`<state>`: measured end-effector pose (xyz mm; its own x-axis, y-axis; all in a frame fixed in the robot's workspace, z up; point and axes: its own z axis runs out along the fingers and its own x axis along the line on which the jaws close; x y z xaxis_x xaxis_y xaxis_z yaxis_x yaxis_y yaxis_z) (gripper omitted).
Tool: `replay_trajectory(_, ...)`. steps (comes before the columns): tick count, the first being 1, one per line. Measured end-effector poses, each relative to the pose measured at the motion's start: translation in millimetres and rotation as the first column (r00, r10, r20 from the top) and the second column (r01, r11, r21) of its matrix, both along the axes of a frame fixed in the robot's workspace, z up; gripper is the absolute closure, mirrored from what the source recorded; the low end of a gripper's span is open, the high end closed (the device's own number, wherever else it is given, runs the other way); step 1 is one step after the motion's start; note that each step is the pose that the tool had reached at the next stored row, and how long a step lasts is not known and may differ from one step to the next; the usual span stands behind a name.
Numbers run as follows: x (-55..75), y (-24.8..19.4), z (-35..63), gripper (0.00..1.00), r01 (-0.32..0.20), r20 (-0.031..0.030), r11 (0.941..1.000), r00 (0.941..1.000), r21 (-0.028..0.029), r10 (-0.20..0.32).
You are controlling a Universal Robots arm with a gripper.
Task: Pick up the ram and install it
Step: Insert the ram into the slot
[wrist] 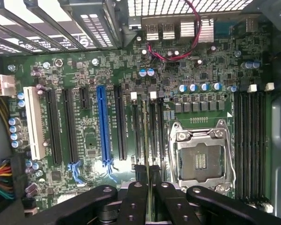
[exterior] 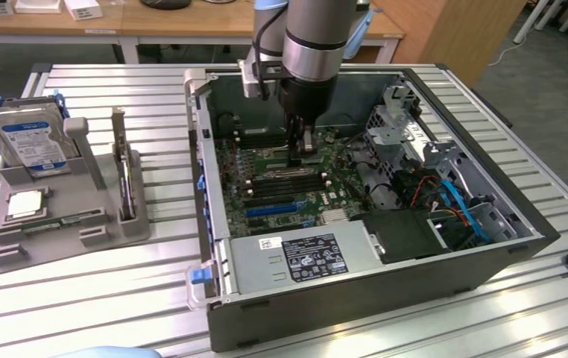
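Inside the open computer case, over the motherboard, the gripper is clenched on the ram, which is seen edge-on between its fingers. I'd keep it square to the white-latched slot and press evenly. The exterior view gives its height over the board, and the wrist view its line-up with the slot.

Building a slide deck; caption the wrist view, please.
Gripper holds the ram edge-on over the memory slots, beside the empty CPU socket.

Single arm reaching straight down, wrist vertical, tool pointing downward, fingers pinched nearly together.
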<state>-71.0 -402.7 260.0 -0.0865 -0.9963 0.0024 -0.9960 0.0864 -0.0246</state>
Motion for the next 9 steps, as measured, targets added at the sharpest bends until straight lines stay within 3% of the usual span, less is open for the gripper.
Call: replay_trajectory(9,1.9,0.8,-3.7,0.87,0.0,0.0013,1.0,1.0,0.0,0.0)
